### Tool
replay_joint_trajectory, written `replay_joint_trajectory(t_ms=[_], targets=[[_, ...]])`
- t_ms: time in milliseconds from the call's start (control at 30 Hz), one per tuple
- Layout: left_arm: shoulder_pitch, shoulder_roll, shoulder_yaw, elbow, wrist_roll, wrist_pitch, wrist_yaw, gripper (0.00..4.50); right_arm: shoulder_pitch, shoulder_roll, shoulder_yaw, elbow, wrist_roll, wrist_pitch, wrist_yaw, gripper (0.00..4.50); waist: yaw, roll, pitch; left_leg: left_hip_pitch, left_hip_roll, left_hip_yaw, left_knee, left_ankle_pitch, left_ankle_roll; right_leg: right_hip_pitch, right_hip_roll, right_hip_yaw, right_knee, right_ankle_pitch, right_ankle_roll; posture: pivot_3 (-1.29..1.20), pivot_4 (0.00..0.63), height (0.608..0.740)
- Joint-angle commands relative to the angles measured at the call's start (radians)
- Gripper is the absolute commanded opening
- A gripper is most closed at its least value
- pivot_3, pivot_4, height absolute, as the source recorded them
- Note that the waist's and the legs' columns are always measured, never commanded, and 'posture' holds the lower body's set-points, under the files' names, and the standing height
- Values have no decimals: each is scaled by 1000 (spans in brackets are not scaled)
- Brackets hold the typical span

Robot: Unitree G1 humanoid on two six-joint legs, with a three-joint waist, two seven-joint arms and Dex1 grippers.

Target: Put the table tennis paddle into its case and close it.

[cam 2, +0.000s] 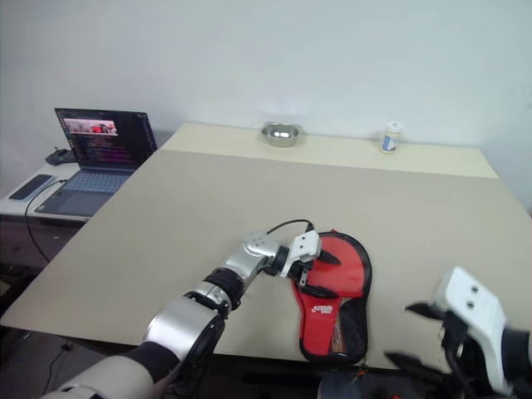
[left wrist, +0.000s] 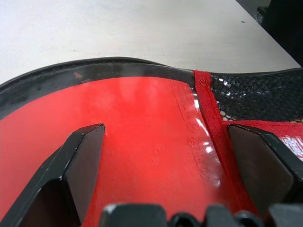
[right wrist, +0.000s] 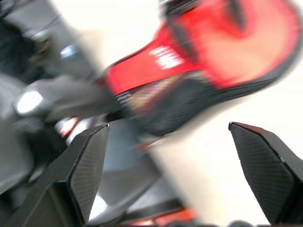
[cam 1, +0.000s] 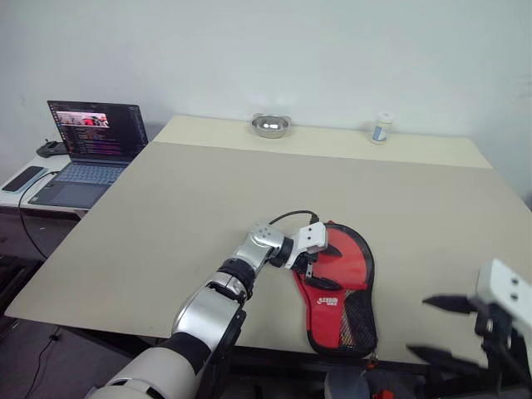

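- One large beige table (cam 1: 208,208) stands against a plain white wall.
- At the far edge of the table sit one metal bowl (cam 1: 270,125) and one small white jar (cam 1: 381,128), well apart from each other.
- On a lower side surface to the robot's left stands one open laptop (cam 1: 90,150) with a lit screen; one dark phone (cam 1: 24,178) lies beside it.
- One case (cam 1: 341,291) lies flat near the front edge of the table, red side up, with a white logo and a black mesh pocket at its narrow end, which points toward the front edge.
- One table tennis paddle (left wrist: 142,142) is visible: its glossy red face lies at the round end of the case, framed by the black zipper edge. The handle cannot be made out.
- Left gripper (cam 1: 317,266): positioned over the round end of the case, pointing toward the robot's right. Its two black fingers (left wrist: 78,165) stand wide apart just above the red face, with nothing clamped between them.
- Right gripper (cam 1: 439,328): positioned off the front right corner of the table, clear of the case. Its two fingers stand wide apart and hold nothing.
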Motion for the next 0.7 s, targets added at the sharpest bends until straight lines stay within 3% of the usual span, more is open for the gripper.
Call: replay_joint_trajectory(t_ms=[33, 133, 233, 333, 500, 700], targets=[[-7, 9, 18, -38, -26, 13, -47, 4500, -150, 1, 171, 105, -101, -37, -8, 4431, -1, 2, 2, 0, 0, 0, 0, 0, 0, -1, 0, 0, 0, 0, 0, 0, 150, 740], [-13, 22, 34, -81, -56, 30, -78, 4500, -283, 24, 296, 155, -157, -42, -10, 4431, -1, 6, 8, -2, 0, 0, -1, 0, 0, -2, 0, 0, 1, 1, 2, 0, 150, 740], [24, 140, 93, -347, -154, 156, -137, 4500, -633, 165, 635, 318, -347, -132, -38, 4431, -17, 5, 19, -4, 1, 1, -2, 0, 0, -7, 4, 2, 2, 1, 1, 0, 150, 740], [117, 302, 148, -619, -219, 332, -140, 4500, -833, 294, 805, 427, -471, -177, 8, 4431, -33, 7, 25, -7, 3, 2, -1, 0, 0, -13, 5, 5, 6, 2, -1, 0, 150, 740], [292, 501, 231, -913, -282, 541, -52, 4500, -1004, 425, 927, 613, -633, -300, 124, 4431, -31, 13, 28, -7, 2, 5, -1, 1, 0, -19, 5, 6, 19, -1, -7, 0, 150, 740], [504, 559, 266, -1181, -354, 692, 59, 4500, -1112, 511, 954, 810, -724, -376, 252, 4431, -4, 12, 29, -8, -1, 5, 1, 0, -1, -18, 0, 4, 19, -1, -6, 0, 150, 740]])
